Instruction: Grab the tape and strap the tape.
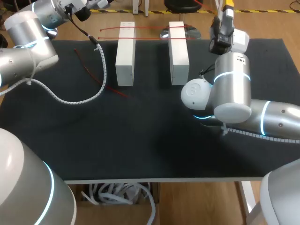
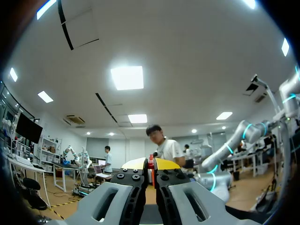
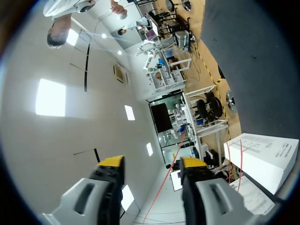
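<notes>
Beyond table point(image 1: 150, 140): left tool point(image 2: 151, 165) clamped on red tape point(image 1: 150, 28) (thin strand); right tool point(image 3: 152, 164) apart.

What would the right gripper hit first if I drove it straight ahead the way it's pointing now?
Probably the red tape: in the right wrist view its strand runs through the gap between the open jaws of the right gripper. Depth is unclear; beyond it only the room shows.

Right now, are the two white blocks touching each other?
Apart. The head view shows a strip of bare black mat between the left white block and the right white block; only thin red tape spans both.
</notes>
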`<action>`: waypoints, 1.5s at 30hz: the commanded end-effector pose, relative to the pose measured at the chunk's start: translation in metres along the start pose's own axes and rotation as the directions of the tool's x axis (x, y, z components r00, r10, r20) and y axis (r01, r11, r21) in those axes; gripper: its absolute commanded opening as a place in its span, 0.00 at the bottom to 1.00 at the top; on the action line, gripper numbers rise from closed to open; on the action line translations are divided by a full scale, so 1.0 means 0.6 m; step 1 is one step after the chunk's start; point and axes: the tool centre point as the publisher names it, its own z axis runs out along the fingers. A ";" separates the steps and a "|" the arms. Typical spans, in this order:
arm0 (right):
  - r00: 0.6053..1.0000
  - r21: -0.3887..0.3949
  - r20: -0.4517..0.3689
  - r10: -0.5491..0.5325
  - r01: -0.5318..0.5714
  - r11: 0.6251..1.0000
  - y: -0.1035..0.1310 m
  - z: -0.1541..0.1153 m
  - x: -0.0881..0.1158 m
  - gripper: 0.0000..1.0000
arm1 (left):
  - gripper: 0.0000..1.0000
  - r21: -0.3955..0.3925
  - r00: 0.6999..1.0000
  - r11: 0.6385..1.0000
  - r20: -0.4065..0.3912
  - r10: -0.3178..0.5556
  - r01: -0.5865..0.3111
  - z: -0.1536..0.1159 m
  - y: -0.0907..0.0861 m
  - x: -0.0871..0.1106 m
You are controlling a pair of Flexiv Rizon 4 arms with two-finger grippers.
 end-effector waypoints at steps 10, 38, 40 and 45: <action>1.000 -0.012 0.003 -0.012 0.012 1.000 -0.005 -0.002 0.000 0.33 | 0.00 0.000 1.000 1.000 0.001 0.001 -0.001 0.000 0.000 0.001; 0.999 0.008 0.012 -0.033 0.033 0.999 -0.018 -0.007 -0.008 0.34 | 0.00 0.000 1.000 1.000 0.001 0.001 -0.001 0.000 0.000 0.001; 0.999 0.011 0.014 -0.036 0.036 0.999 -0.019 -0.007 -0.010 0.33 | 0.00 0.000 1.000 1.000 0.001 0.001 -0.001 0.000 0.000 0.001; 0.999 0.018 0.018 -0.042 0.041 0.999 -0.023 -0.007 -0.012 0.34 | 0.00 0.000 1.000 1.000 0.001 0.001 -0.001 0.000 0.000 0.001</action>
